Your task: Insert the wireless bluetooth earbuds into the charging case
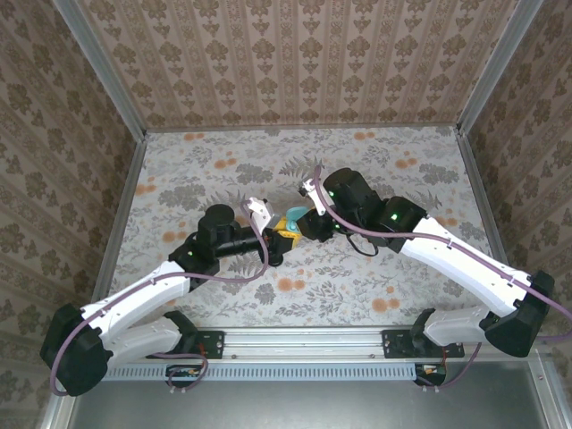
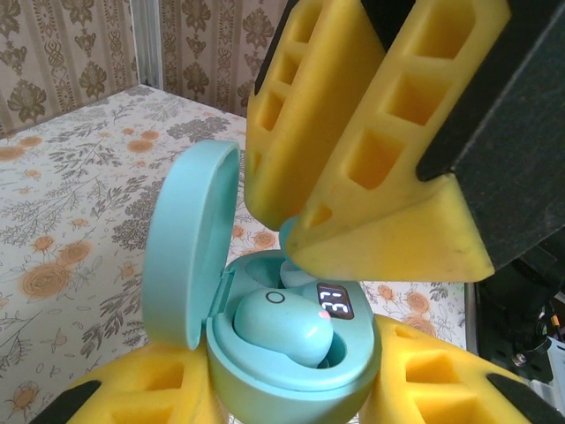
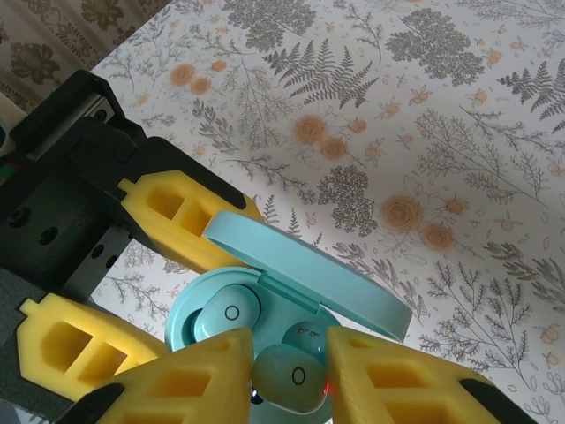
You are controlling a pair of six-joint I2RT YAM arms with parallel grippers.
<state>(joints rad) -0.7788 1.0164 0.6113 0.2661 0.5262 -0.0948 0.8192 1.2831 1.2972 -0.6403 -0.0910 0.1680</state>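
Note:
My left gripper (image 1: pixel 277 236) is shut on the turquoise charging case (image 2: pixel 291 375), holding it above the table with its lid (image 2: pixel 185 238) swung open. One turquoise earbud (image 2: pixel 281 322) lies seated in a well of the case (image 3: pixel 181 309), next to a lit display (image 2: pixel 335 301). My right gripper (image 3: pixel 290 382) hangs right over the case, its yellow fingers (image 2: pixel 353 150) against both sides of a second turquoise earbud (image 3: pixel 291 375). That earbud sits just above the other well (image 3: pixel 309 336), touching or almost touching it.
The floral tablecloth (image 1: pixel 402 179) spreads around both arms, with patterned walls and metal rails on three sides. Both grippers meet near the table's middle (image 1: pixel 290 231), well off the edges.

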